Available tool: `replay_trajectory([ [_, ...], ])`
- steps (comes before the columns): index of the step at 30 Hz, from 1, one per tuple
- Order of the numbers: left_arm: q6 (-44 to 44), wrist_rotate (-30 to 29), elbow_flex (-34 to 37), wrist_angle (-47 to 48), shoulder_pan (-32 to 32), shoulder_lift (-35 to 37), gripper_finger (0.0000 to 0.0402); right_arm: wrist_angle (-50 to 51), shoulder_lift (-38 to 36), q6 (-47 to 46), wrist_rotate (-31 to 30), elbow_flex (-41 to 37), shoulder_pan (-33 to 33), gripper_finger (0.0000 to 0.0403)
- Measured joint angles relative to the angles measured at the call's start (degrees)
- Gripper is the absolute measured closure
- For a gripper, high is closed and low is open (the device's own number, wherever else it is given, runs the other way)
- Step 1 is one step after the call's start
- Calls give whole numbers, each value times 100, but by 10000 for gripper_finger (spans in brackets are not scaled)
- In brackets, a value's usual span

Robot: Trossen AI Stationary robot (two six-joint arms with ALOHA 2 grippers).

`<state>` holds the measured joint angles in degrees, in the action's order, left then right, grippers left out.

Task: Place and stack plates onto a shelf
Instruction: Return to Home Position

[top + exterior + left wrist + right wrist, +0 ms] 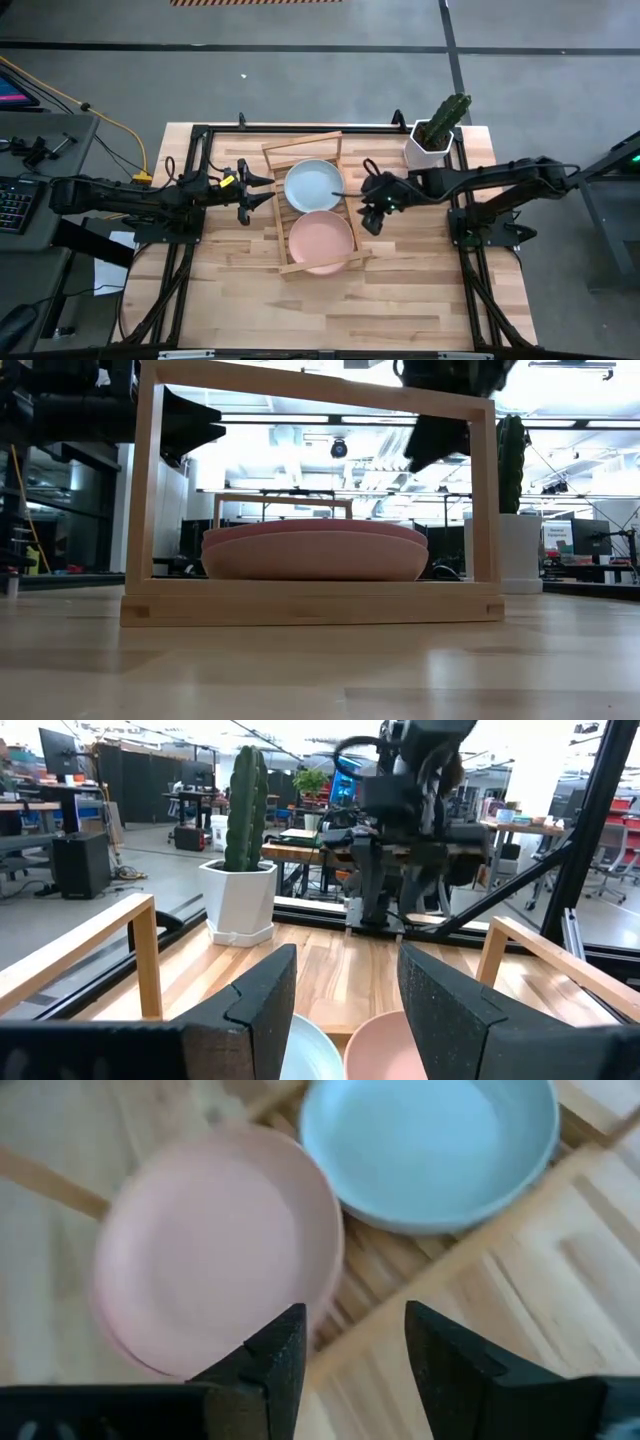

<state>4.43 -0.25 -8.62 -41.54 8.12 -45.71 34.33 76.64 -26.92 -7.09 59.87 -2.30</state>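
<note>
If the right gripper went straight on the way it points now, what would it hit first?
The right gripper would probably meet the top pink plate on the shelf first; depth is unclear.

A potted cactus [449, 113] stands on the wooden table [400, 300].

The plates [314, 186] lie side by side on the shelf [302, 142].

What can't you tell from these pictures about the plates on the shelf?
High view: the count under the top blue plate and top pink plate; each covers its stack on the shelf.
Low view: the top blue plate, hidden behind the pink plates.
Right wrist view: layers under the top pink plate, blurred.
</note>
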Motion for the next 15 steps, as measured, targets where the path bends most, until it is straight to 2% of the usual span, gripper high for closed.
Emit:
replay_trajectory([
  [7,4,1,0,1,-2,1,236,126,-121,-258,-193,-775,-63,272],
  [12,-80,-7,2,7,-2,2,236,-485,-663,-623,-152,-1682,6,317],
  [15,-205,-342,0,-99,-3,3,236,-1056,-1136,-615,-97,-2082,6,356],
])
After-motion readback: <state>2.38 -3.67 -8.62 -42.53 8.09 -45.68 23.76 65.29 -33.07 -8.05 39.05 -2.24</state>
